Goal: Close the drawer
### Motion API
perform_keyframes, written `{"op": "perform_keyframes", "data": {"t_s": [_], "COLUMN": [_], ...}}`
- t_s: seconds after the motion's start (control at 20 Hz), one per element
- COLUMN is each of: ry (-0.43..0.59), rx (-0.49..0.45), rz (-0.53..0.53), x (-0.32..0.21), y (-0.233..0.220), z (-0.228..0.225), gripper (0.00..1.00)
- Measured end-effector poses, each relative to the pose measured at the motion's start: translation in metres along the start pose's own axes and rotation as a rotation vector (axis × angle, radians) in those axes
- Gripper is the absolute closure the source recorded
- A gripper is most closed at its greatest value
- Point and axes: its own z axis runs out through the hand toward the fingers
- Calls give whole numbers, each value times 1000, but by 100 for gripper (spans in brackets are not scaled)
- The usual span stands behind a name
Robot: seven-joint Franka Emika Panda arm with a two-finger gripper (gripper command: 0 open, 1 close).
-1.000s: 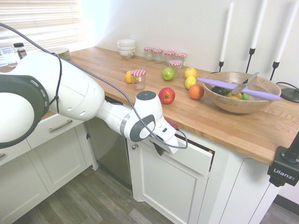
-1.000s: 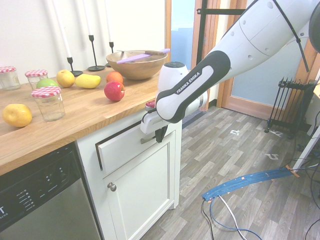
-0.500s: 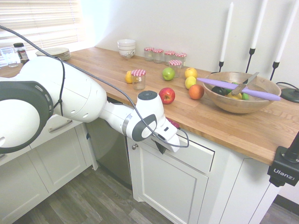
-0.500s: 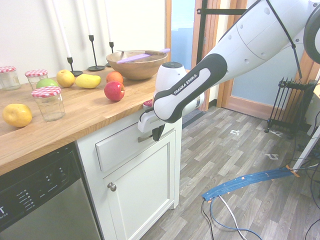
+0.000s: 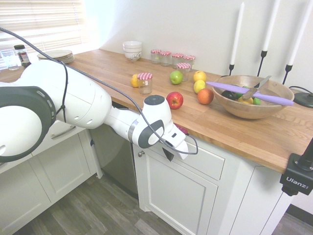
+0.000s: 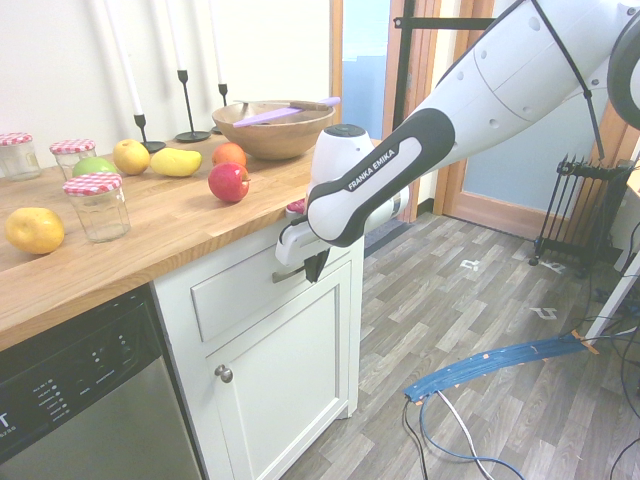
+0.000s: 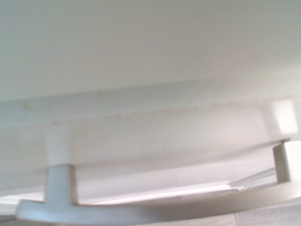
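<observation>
White drawer (image 6: 245,290), silver handle (image 7: 141,212), red apple (image 5: 174,100), purple knife (image 5: 249,93)

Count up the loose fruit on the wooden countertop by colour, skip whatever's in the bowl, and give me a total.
Yellow fruit: 3
Green fruit: 1
Red fruit: 1
Orange fruit: 1
Total: 6
</observation>
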Motion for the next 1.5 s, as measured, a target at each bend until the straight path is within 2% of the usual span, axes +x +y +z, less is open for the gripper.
{"op": "perform_keyframes", "data": {"t_s": [0.2, 0.4, 0.7, 0.95, 1.0, 1.2, 1.5], "ry": [-36, -95, -137, -166, -169, -170, -158], "rx": [-40, -103, -146, -190, -196, -210, -195], "rz": [-5, -24, -52, -77, -78, -79, -70], "x": [-24, -49, -64, -90, -96, -121, -125], "y": [20, 42, 64, 102, 112, 144, 147], "z": [13, -1, -83, -142, -150, -171, -184], "gripper": [100, 100, 100, 100, 0, 0, 0]}}
